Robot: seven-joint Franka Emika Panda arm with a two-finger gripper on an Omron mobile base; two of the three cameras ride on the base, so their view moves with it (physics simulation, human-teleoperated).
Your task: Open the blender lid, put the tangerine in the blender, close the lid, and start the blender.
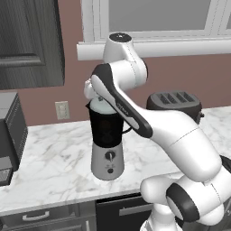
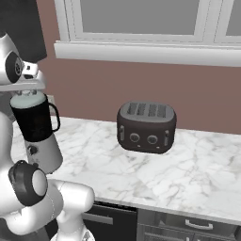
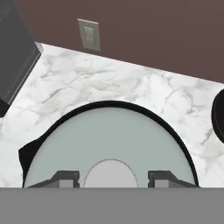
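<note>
**Gripper parked right over the blender lid knob**

Far left of the left base view there's a dark appliance [image 1: 9,131] sitting on the marble counter [image 1: 54,167], with a wall outlet [image 1: 62,110] just past it. Centre-left is the blender [image 1: 107,149], black jar on the silver base, and the blender lid [image 3: 109,144] is on the jar, pale grey-blue. In the hand view the gripper [image 3: 112,178] sits low over that lid, fingertips [image 3: 65,178] parted on either side of the small knob [image 3: 110,174], apart from it, so it's open and not holding anything. Off to the right, well apart from the blender, stands the dark four-slot toaster [image 2: 146,127].
</note>
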